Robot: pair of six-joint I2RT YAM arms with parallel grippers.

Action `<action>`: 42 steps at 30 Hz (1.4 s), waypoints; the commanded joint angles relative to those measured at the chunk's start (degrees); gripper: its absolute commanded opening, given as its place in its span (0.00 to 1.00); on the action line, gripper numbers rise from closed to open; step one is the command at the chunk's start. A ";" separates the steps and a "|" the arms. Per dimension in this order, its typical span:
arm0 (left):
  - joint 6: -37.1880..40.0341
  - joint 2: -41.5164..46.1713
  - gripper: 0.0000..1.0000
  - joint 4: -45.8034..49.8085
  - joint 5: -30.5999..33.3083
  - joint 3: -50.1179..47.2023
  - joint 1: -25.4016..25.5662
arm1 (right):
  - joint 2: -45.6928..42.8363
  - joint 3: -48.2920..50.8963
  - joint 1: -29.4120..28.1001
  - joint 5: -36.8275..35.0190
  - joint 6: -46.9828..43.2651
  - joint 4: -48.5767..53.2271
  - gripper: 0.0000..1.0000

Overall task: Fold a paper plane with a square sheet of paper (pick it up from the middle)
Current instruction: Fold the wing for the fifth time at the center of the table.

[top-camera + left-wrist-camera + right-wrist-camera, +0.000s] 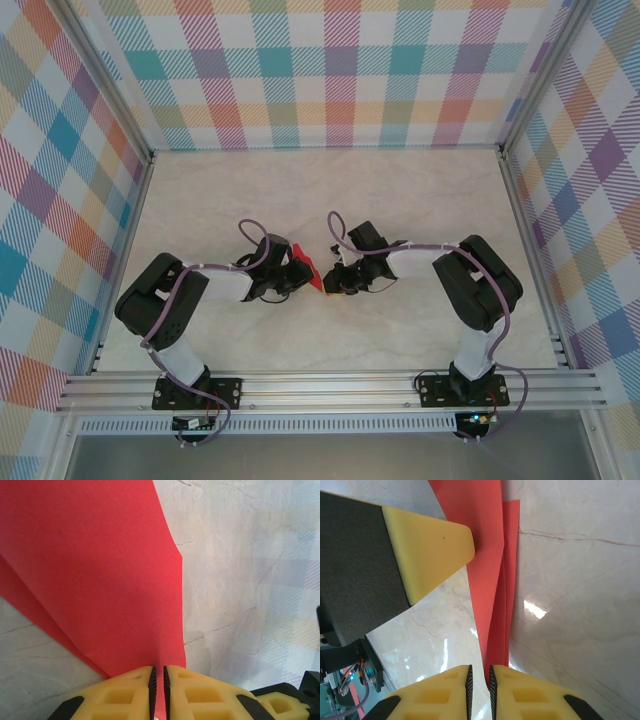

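The red paper (305, 262) is held off the table between the two arms, folded into layers. In the left wrist view it spreads wide as a red paper (100, 570) with a second layer edge at lower left. My left gripper (158, 672) is shut on its narrow end. In the right wrist view the red paper (490, 580) hangs as a slim strip with a centre crease. Its tip reaches into the narrow gap of my right gripper (479, 672), against the right pad, and the jaws stand slightly apart. The left gripper's yellow finger (427, 550) shows there on the paper's upper part.
The marble table (330, 190) is walled by plaid panels (330, 80) at the back and both sides. An aluminium rail (330, 385) runs along the near edge by the arm bases. Both grippers (296, 272) (332, 280) nearly touch at the middle.
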State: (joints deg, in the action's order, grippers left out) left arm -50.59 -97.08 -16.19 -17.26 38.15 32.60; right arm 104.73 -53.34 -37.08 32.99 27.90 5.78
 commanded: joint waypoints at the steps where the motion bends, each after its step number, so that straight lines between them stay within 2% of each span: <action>1: -0.15 -2.56 0.16 4.84 4.56 0.23 0.45 | 0.78 -1.33 -0.48 -1.36 -1.98 2.83 0.16; 9: 0.26 -2.67 0.16 6.14 5.28 0.56 0.45 | 1.35 -1.24 -0.47 -5.48 -3.12 5.84 0.11; 18: 0.58 -2.87 0.16 6.69 5.33 0.87 0.45 | 2.06 -1.17 -0.45 -6.20 -3.14 6.54 0.08; 28: 0.75 -3.20 0.16 7.04 5.22 0.95 0.45 | -8.79 0.48 -0.86 -7.97 -0.58 4.70 0.12; 34: 0.75 -3.29 0.16 7.20 5.30 0.96 0.45 | -4.94 -1.94 -2.81 -2.05 2.41 -0.10 0.14; 42: 0.78 -3.27 0.16 7.66 5.40 0.96 0.45 | 1.18 -6.51 -4.40 -3.39 2.47 2.53 0.12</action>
State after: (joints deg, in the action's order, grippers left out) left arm -50.57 -97.45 -13.58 -16.93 39.57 32.62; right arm 104.77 -58.13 -41.54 29.32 30.04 7.38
